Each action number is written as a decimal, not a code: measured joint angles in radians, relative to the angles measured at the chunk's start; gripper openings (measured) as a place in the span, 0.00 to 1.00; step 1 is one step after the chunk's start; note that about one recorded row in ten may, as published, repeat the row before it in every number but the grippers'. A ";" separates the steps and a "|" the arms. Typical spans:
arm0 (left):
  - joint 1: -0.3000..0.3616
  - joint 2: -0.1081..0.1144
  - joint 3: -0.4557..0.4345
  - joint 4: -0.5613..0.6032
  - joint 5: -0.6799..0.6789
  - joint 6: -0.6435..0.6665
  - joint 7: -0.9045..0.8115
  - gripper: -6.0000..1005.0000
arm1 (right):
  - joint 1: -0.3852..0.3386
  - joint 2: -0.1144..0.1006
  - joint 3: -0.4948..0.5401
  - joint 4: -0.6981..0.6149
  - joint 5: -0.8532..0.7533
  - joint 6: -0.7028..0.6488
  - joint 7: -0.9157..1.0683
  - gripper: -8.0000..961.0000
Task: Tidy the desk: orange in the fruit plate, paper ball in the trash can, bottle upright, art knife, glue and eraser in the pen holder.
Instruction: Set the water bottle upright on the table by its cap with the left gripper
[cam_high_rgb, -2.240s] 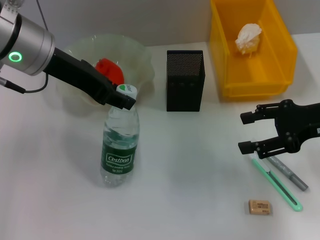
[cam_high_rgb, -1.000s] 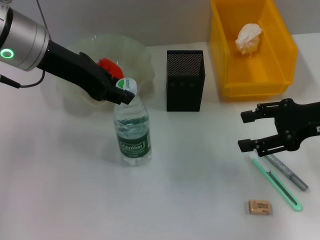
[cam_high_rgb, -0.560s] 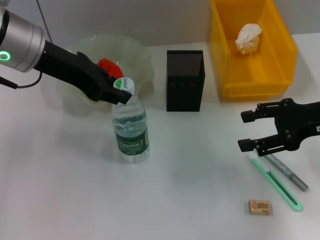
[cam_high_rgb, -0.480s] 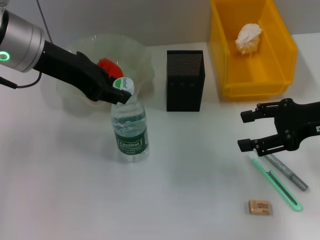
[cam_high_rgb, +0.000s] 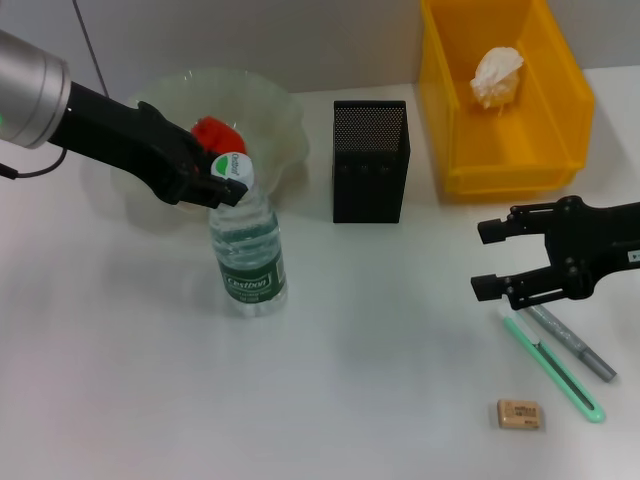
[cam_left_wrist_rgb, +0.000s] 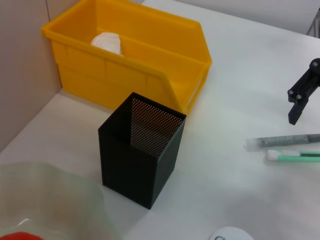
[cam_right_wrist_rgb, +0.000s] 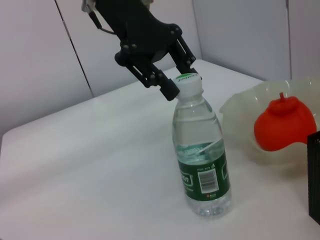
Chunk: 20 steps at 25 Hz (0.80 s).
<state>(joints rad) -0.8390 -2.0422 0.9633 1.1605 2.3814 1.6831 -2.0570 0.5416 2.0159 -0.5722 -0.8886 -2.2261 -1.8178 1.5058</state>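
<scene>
I see the bottle held nearly upright in my left gripper over the white counter, toward the left side and nearer the far edge than the near one, just in front of the fruit plate. It is clear plastic with a dark green label in white lettering and a white-green cap. My left gripper reaches in from the far left at a slant; its jaws sit on either side of the cap and grip it. The orange lies in the pale-green, wavy-rimmed fruit plate. The black mesh pen holder stands mid-counter near the far edge, and the yellow trash can sits at the far right corner with the paper ball inside. My right gripper hovers over the right edge with its jaws spread, holding nothing. Below it lie a green art knife and a grey pen, side by side. The tan eraser lies near the counter's near right corner.
</scene>
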 joint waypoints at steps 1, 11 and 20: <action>0.002 0.001 0.000 0.002 0.000 -0.001 0.002 0.42 | 0.000 -0.001 0.000 0.002 0.002 0.001 0.000 0.86; 0.027 0.008 -0.012 0.025 0.002 -0.011 0.032 0.42 | 0.000 -0.002 0.000 0.022 0.012 0.017 0.001 0.86; 0.028 0.021 -0.023 0.025 0.003 -0.007 0.033 0.42 | 0.000 -0.002 0.000 0.030 0.013 0.027 0.001 0.86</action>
<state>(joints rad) -0.8110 -2.0208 0.9406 1.1858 2.3849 1.6758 -2.0244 0.5414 2.0141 -0.5721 -0.8591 -2.2134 -1.7905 1.5064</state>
